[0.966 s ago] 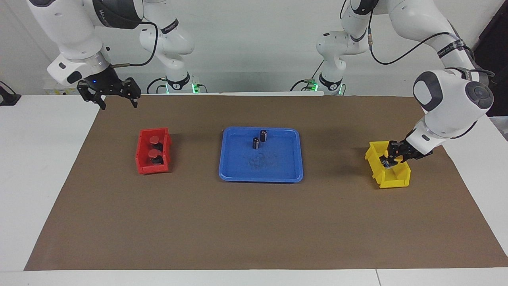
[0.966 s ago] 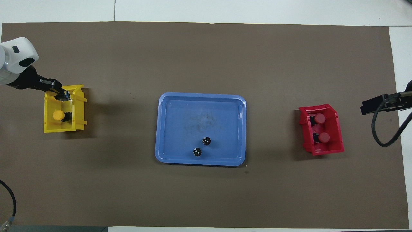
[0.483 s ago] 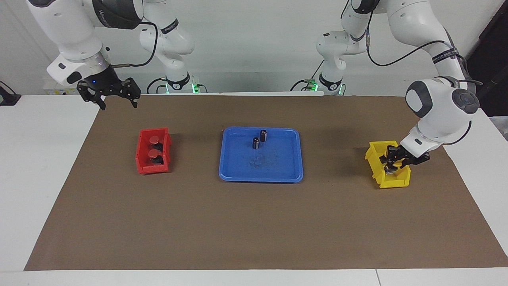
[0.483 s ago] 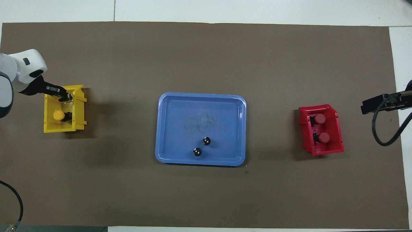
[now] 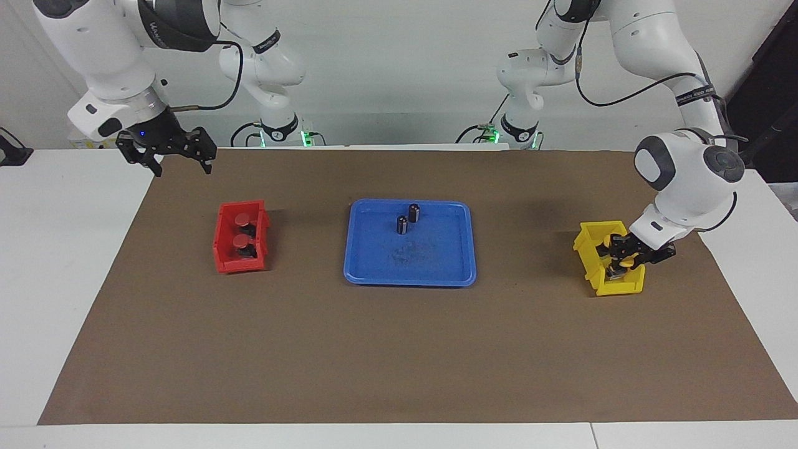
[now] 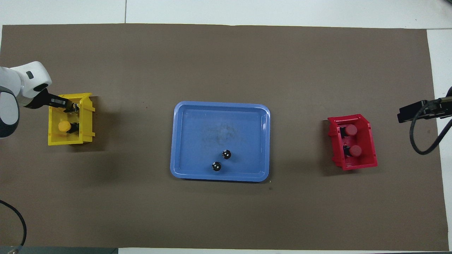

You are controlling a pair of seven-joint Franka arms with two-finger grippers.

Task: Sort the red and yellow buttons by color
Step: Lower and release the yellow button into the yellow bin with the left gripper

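Note:
Two red buttons (image 5: pixel 242 219) (image 6: pixel 350 130) lie in the red bin (image 5: pixel 224 265) (image 6: pixel 355 166) toward the right arm's end. One yellow button (image 6: pixel 64 126) lies in the yellow bin (image 5: pixel 617 288) (image 6: pixel 53 141) toward the left arm's end. My left gripper (image 5: pixel 620 260) (image 6: pixel 73 107) is down inside that bin, shut on a second yellow button, which is mostly hidden by the fingers. My right gripper (image 5: pixel 167 154) (image 6: pixel 399 116) hangs open and holds nothing, over the mat's edge by the red bin.
A blue tray (image 5: pixel 408 279) (image 6: pixel 219 177) sits mid-table. Two dark cylinders (image 5: pixel 414 212) (image 6: pixel 226 154) without coloured caps stand in it, at the end nearer the robots. Brown paper covers the table.
The left gripper has sunk lower into the yellow bin and shifted a little toward the robots. The right gripper has drifted slightly toward its own end of the table.

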